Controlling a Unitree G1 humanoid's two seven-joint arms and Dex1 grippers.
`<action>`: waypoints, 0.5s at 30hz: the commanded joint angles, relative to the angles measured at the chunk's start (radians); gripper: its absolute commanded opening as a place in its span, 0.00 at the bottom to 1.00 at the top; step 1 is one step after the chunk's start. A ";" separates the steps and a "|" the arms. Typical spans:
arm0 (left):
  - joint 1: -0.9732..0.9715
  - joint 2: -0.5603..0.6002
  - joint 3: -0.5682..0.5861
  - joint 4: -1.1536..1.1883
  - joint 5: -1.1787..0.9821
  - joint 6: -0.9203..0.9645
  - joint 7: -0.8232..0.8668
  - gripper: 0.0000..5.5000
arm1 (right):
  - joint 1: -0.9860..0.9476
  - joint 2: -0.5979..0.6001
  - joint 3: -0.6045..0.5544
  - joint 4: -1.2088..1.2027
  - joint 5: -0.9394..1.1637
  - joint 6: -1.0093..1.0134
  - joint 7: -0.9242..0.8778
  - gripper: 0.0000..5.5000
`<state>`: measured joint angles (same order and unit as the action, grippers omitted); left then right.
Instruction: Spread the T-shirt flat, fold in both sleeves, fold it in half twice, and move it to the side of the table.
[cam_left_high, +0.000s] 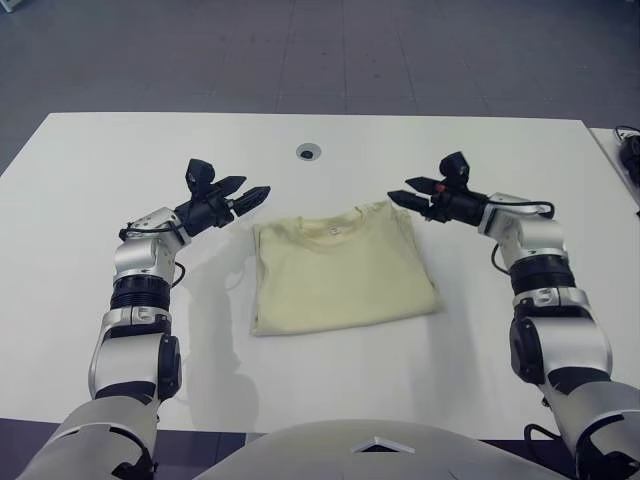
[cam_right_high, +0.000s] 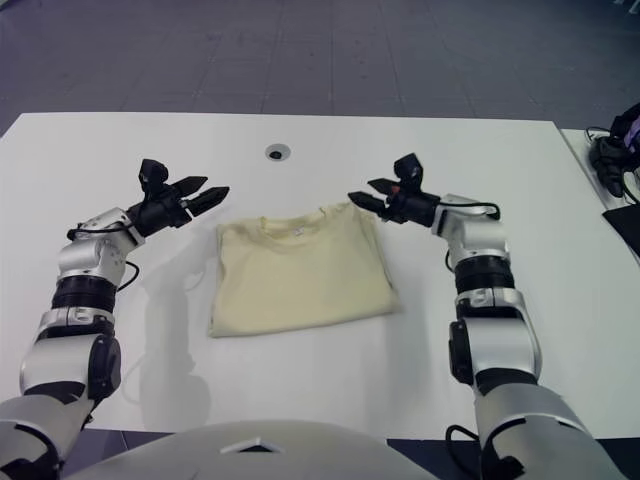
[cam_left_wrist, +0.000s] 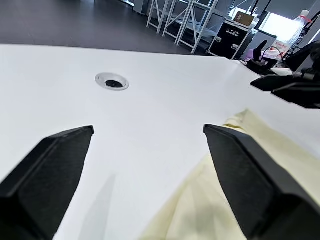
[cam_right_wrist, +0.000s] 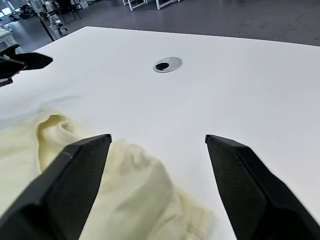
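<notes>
The left gripper (cam_left_high: 250, 190) hangs released and empty just off the far left corner of the folded yellow T-shirt (cam_left_high: 340, 268), which lies in the middle of the white table (cam_left_high: 90, 170). The right gripper (cam_left_high: 402, 191), likewise released, hangs at its far right corner.

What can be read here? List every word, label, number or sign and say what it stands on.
No text can be read.
Small pale tag inside the collar of the T-shirt: too small to read.
Black case in the room behind the table: blurred, no legible print.
</notes>
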<state>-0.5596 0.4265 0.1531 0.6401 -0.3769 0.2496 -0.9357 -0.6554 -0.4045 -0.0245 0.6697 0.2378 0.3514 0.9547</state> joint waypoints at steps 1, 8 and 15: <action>0.132 0.003 -0.036 -0.282 -0.024 0.056 -0.013 0.89 | 0.070 0.052 0.047 -0.068 -0.102 -0.066 -0.192 0.77; 0.239 -0.059 -0.205 -0.307 0.306 -0.152 0.306 0.98 | 0.087 0.087 0.100 0.092 -0.292 -0.180 -0.547 0.95; 0.198 -0.132 -0.246 -0.068 0.414 -0.283 0.484 0.98 | 0.210 0.071 0.016 -0.063 -0.238 -0.115 -0.640 0.98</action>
<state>-0.3595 0.3038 -0.0801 0.5115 0.0035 -0.0369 -0.4748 -0.5164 -0.3116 0.0186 0.6342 -0.0038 0.1716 0.3390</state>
